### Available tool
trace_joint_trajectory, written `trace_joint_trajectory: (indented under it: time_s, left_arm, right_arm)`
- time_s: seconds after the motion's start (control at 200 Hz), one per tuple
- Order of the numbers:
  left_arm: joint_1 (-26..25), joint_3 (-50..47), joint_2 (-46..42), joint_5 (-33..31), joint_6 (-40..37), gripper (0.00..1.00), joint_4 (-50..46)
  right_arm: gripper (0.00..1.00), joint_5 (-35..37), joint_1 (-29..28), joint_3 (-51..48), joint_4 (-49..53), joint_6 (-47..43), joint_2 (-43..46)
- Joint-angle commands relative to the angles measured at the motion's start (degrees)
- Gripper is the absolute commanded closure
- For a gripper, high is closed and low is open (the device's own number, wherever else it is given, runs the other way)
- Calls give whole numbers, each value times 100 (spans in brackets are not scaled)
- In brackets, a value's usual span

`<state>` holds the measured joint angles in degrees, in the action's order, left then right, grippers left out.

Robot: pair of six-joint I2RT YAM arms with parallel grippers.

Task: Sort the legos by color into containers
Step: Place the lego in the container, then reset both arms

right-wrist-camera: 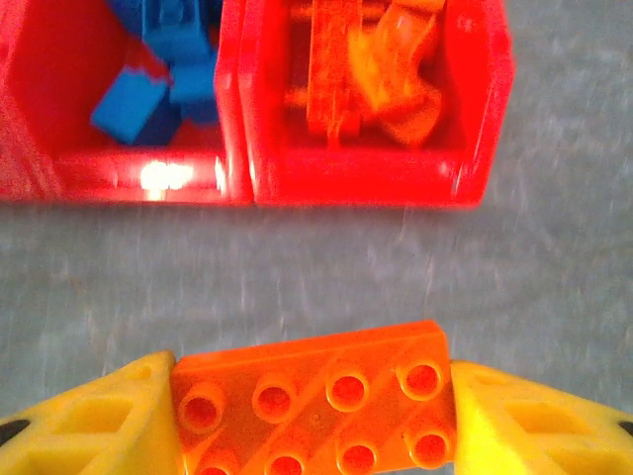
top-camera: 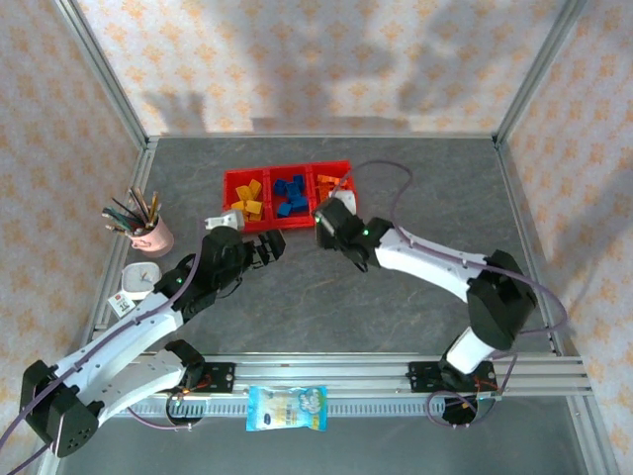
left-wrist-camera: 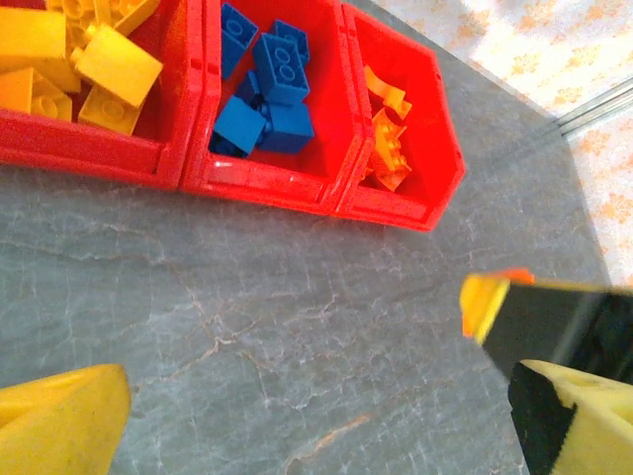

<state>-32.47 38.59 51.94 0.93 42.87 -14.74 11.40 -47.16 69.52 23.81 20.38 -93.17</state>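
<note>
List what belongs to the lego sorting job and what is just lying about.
Job: red bins; yellow legos; blue legos; orange legos; orange brick between right fingers.
Lying about: pink pen cup, snack packet, white object beside the cup.

A tray (top-camera: pixel 287 167) of three joined bins sits far back on the table (top-camera: pixel 425 198), with legos (top-camera: pixel 290 195) in every bin. A cup (top-camera: pixel 150 235) stands to its left. The left gripper (top-camera: pixel 269 244) hangs just before the tray. The right gripper (top-camera: pixel 324 212) hangs before the right bin, a brick (right-wrist-camera: pixel 316 396) between its fingers. A packet (top-camera: pixel 286 408) lies nearest, between the arm bases.
</note>
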Motion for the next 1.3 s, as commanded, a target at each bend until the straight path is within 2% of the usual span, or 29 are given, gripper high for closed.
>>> trace_joint_trajectory:
  time_s: [0.0,0.32,0.42,0.516,0.646,0.776,0.841,0.916,0.986,1.056,1.106,1.216,1.291]
  left_arm:
    - [106,277,159,-137,-306,1,244]
    - [335,535,591,28,-420,1,656]
    - [365,640,747,48,-409,1,735]
    - [395,679,817,10,-435,1,719]
    - [497,590,787,-168,-476,1,759]
    - [648,447,692,-582,-739,1,895]
    - [750,325,638,-1151,-894,1,974]
    - [1043,106,613,-1728,-1135,1,1151]
    - [1354,-137,604,-2276,-1297,1,1453]
    - [1560,-538,598,-2922,-1682,1,2135]
    - [1731,-854,607,-3100,-2040,1,2755]
    - [2020,-1602,806,-3270,-2623,1,4344]
    - [2193,-1986,1085,-3027,-2885,1,5295]
  right_arm:
    - [41,244,321,560,-379,-511,-506]
    - [41,0,1191,2427,-613,-1040,-2224]
    - [32,-30,1304,3128,-387,-1097,-2708]
    - [24,3,1357,3337,-357,-1104,-2696]
    - [15,47,1410,3043,-463,-1119,-2126]
    - [9,126,1568,2085,-808,-1018,-1047]
    - [0,129,1793,1371,-1065,-869,-382]
    - [0,261,2209,380,-1450,-645,440]
    - [0,679,2684,-653,-1961,-523,1113]
    - [0,1294,3208,-1628,-2445,-525,1652]
    - [0,1690,3580,-2398,-3068,-627,1959]
    - [0,1522,4389,-3818,-4526,-832,2221]
    - [0,1467,4568,-4636,-5781,-1181,2149]
